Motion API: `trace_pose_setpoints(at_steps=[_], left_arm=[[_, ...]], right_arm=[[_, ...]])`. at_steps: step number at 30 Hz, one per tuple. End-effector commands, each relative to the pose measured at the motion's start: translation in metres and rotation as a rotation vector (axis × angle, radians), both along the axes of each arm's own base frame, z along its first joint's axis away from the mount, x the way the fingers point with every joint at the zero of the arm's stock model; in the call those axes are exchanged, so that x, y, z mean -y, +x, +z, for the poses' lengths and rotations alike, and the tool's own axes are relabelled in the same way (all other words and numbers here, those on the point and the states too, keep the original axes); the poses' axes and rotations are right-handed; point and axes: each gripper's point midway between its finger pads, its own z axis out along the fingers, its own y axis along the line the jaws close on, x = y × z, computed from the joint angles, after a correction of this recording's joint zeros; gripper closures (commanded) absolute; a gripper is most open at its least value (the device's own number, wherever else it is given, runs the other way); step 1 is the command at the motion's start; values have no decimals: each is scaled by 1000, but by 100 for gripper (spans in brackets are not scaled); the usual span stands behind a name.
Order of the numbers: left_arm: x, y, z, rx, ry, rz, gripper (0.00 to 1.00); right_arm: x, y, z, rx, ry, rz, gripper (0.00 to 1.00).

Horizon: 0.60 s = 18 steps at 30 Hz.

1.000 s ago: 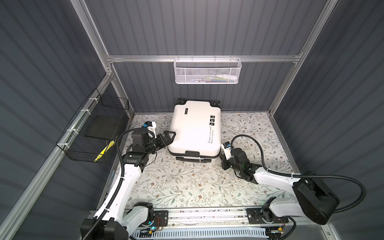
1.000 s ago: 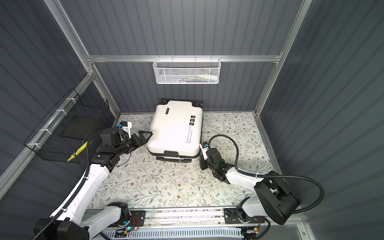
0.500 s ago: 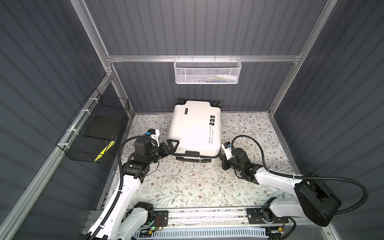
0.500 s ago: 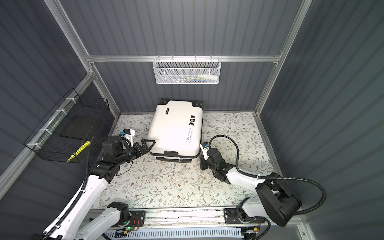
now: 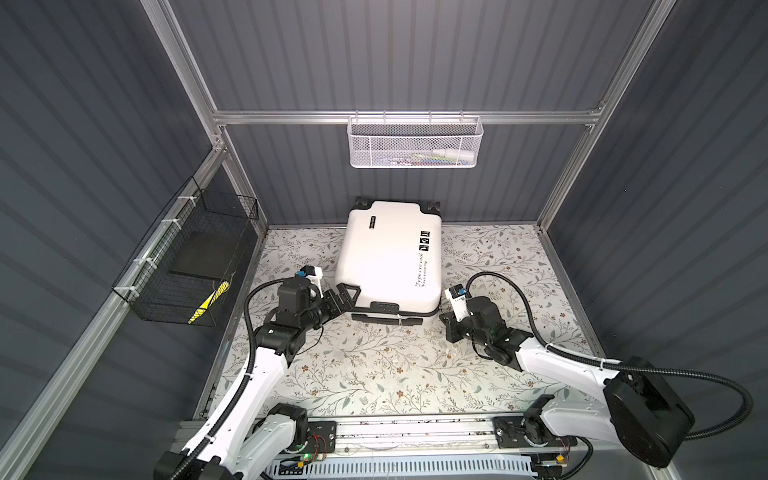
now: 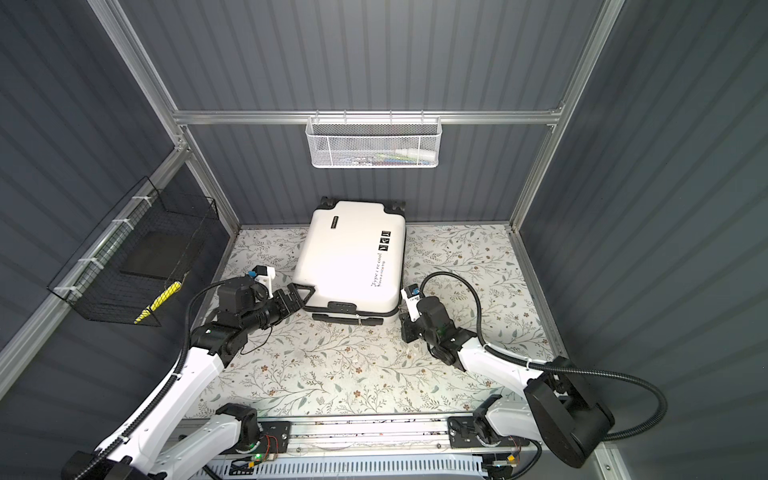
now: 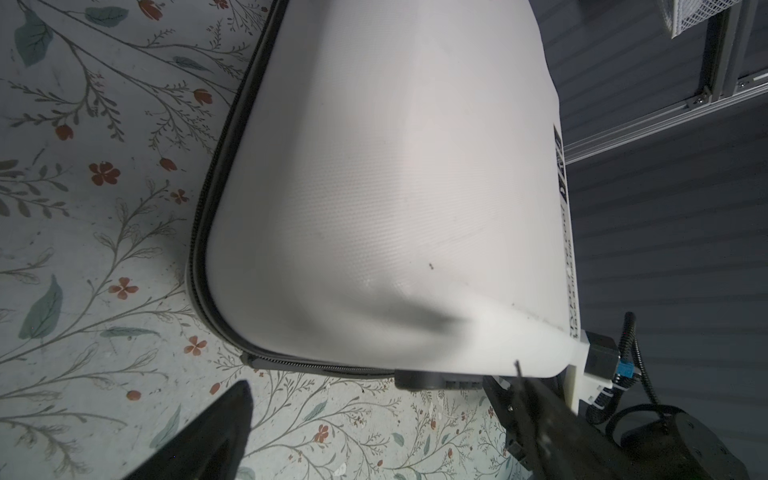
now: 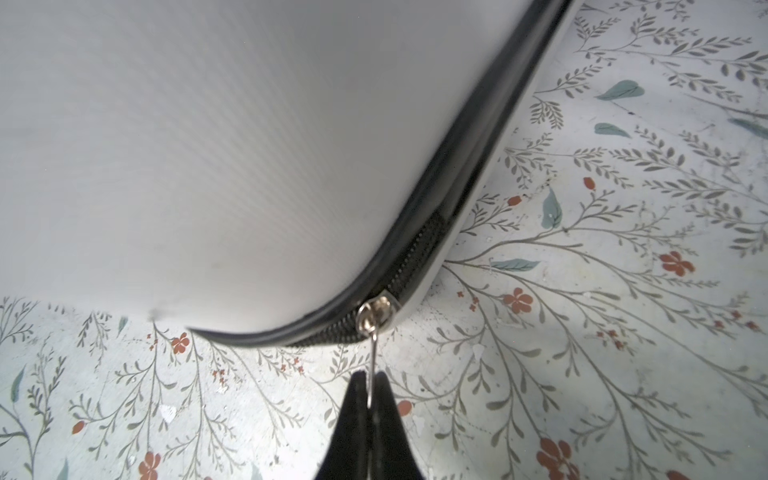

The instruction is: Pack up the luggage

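The left pincer (image 5: pixel 348 294), jaws spread, has slid back along the luggage (image 5: pixel 390 257) to its near corner, now just ahead of it, while the right pincer (image 8: pixel 370 388) stays pinched on the zipper pull (image 8: pixel 373 349) directly in front, so unzipping can likely proceed.

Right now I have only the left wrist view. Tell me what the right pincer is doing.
Observer: The right pincer is shut on the zipper pull, at the near right corner of the luggage.
Operator: Give me the luggage's far end.
Observer: Its black wheels are at that end, by the back wall.
Operator: Report the left side of the cell.
Observer: A black wire basket hangs on the left wall, with a yellow item inside.
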Motion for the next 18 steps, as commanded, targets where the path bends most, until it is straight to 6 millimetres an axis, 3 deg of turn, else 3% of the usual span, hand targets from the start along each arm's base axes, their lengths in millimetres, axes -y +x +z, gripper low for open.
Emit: trace_pose_setpoints(at_steps=[1, 8, 18], left_arm=[[5, 7, 6, 34, -17, -6, 0], [15, 10, 2, 32, -24, -25, 0], [8, 9, 13, 48, 69, -25, 0]], right_arm=[[-21, -22, 8, -11, 66, 113, 100], [-40, -42, 9, -7, 89, 170, 100], [-35, -37, 7, 3, 92, 117, 100]])
